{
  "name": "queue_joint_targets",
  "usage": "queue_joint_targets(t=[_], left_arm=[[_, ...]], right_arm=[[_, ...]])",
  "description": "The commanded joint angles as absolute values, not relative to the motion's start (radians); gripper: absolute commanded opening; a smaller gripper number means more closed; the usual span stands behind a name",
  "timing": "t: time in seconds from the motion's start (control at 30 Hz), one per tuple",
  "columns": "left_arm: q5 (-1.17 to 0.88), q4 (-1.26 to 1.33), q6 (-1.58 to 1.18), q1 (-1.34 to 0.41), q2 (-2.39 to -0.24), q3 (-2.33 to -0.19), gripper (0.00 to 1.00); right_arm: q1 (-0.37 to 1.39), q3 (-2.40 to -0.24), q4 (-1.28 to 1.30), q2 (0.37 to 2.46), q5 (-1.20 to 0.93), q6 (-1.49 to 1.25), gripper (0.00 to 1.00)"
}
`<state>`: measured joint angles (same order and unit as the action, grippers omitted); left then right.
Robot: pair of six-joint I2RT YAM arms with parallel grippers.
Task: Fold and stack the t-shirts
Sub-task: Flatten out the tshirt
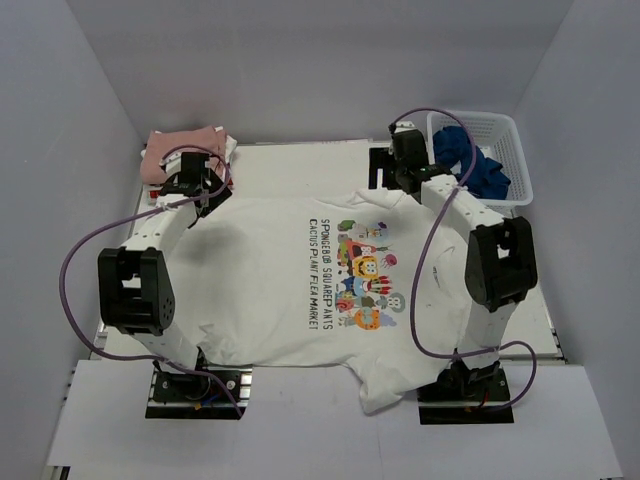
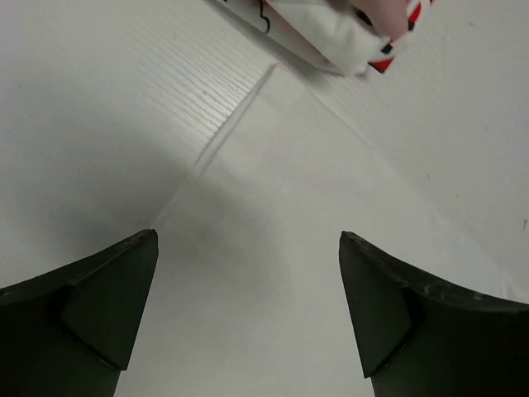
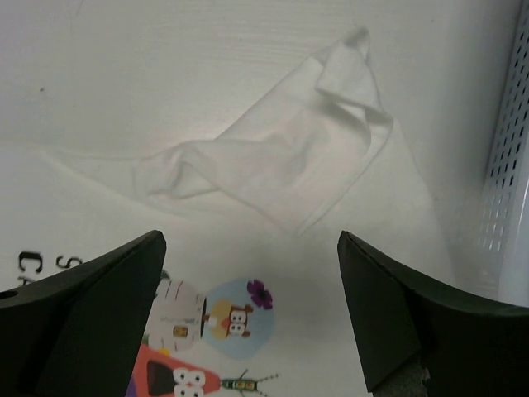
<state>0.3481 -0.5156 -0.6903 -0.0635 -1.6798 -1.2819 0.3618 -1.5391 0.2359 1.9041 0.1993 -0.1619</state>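
Observation:
A large white t-shirt [image 1: 270,285] with dark lettering and a colourful graphic [image 1: 365,270] lies spread flat on the table. My left gripper [image 1: 195,190] hovers open over its far left corner, fingers [image 2: 107,306] wide apart above plain white cloth [image 2: 273,248]. My right gripper [image 1: 395,178] is open over the far right part, with the graphic [image 3: 223,318] below it and a crumpled sleeve [image 3: 281,169] just ahead. A folded dusty-pink t-shirt [image 1: 168,152] sits at the back left. A white-and-red printed one [image 2: 351,25] lies beneath it.
A white perforated basket [image 1: 500,150] holding blue cloth [image 1: 485,170] stands at the back right; its wall [image 3: 508,182] is close on the right of my right gripper. Grey walls enclose the table. Purple cables loop off both arms.

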Motion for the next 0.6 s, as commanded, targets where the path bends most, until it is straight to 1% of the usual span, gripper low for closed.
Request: queue_joint_targets(t=[0.0, 0.07, 0.2, 0.27, 0.3, 0.4, 0.53, 0.57], left_arm=[[0.244, -0.476, -0.644, -0.072, -1.615, -1.206, 1.0], [0.207, -0.476, -0.635, -0.072, -1.605, -1.174, 1.0], [0.143, -0.408, -0.626, -0.072, -1.572, -1.034, 1.0], [0.114, -0.384, -0.626, -0.072, -1.563, -0.991, 1.0], [0.094, -0.383, -0.641, -0.072, -1.586, -0.967, 1.0], [0.069, -0.373, -0.65, -0.081, -1.632, -0.957, 1.0], [0.069, -0.364, -0.66, -0.081, -1.715, -0.966, 1.0], [0.096, -0.379, -0.66, -0.081, -1.724, -0.966, 1.0]], right_arm=[[0.361, -1.459, 0.205, 1.825, 0.118, -0.219, 0.9], [0.361, -1.445, 0.225, 1.85, 0.082, -0.248, 0.9], [0.361, -1.431, 0.207, 1.913, 0.028, -0.285, 0.9], [0.36, -1.445, 0.209, 1.965, 0.023, -0.29, 0.9], [0.362, -1.492, 0.206, 1.979, 0.025, -0.291, 0.9], [0.36, -1.537, 0.21, 2.058, 0.023, -0.322, 0.9], [0.362, -1.566, 0.161, 2.115, 0.026, -0.344, 0.9], [0.365, -1.586, 0.149, 2.147, 0.025, -0.351, 0.9]])
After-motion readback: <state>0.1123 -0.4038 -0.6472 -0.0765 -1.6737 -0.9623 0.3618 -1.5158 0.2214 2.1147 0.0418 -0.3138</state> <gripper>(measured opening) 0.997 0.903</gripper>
